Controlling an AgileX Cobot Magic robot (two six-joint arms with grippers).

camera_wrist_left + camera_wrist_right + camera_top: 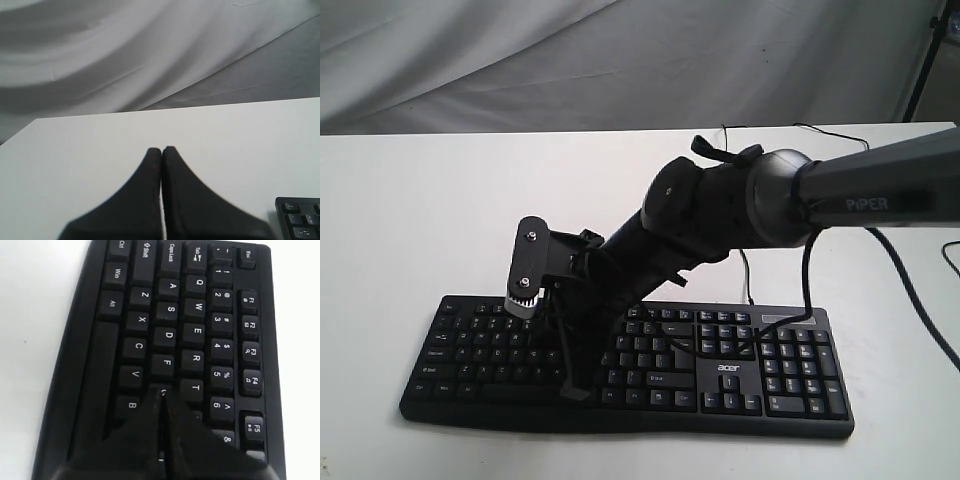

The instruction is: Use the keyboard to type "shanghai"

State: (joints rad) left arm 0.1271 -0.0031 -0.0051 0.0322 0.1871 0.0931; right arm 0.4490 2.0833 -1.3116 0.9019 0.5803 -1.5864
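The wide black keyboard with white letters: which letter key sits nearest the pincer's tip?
The G key, next after F in its row: the tip of the shut black right pincer half-hides its white letter, while F and T show fully.

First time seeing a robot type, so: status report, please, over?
Left gripper shut, over the table, off the keyboard. Right gripper shut, tip at the key beside F. Black cable dangles over the keyboard's middle.

Exterior: from the typist's side, raised, facing across the table (420, 200) to the grey backdrop (520, 60). Right wrist: close over the keyboard (170, 340), down along the right pincer (162, 394). Left wrist: low, backdrop-facing, sharing only a keyboard corner.
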